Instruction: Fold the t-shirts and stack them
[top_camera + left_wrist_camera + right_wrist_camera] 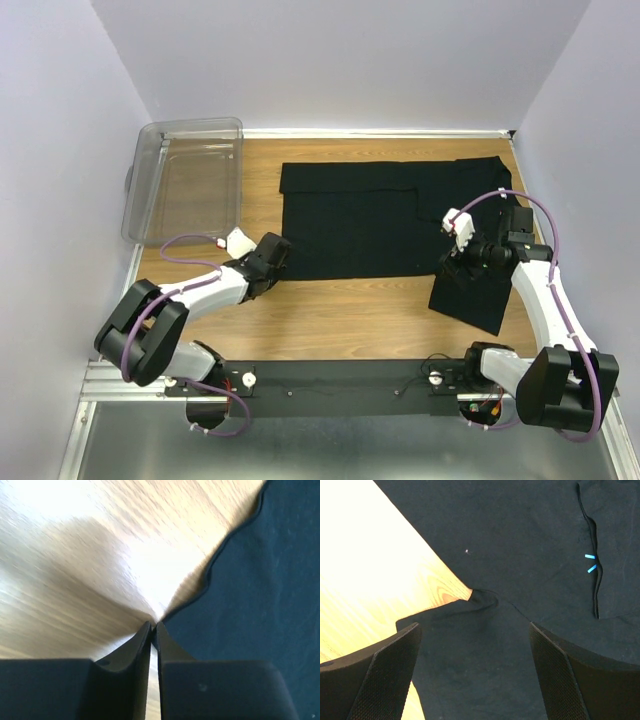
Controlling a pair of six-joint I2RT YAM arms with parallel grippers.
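The black t-shirt (pixel 350 220) lies flat on the wooden table (pixel 330 320), right of centre. Its main body forms a wide rectangle with a fold line running across it. A further panel of the same cloth angles off its right end toward the near edge. In the right wrist view, two short light-blue marks (pixel 590 562) show beside a raised seam, and the cloth puckers into a small notch where bare wood cuts in from the left. The right gripper (pixel 474 627) hovers over that notch with its fingers (pixel 390 675) spread wide and nothing between them; from above it sits over the shirt's right portion, where the angled panel joins the body. The left gripper (pixel 278 255) is at the shirt's near-left corner. Its fingers (pixel 130 660) are pressed together, and the wavy hem runs straight into their tips, so they appear to pinch the edge of the cloth. A clear plastic bin (pixel 185 180) stands on the table's far-left corner, well apart from the shirt.
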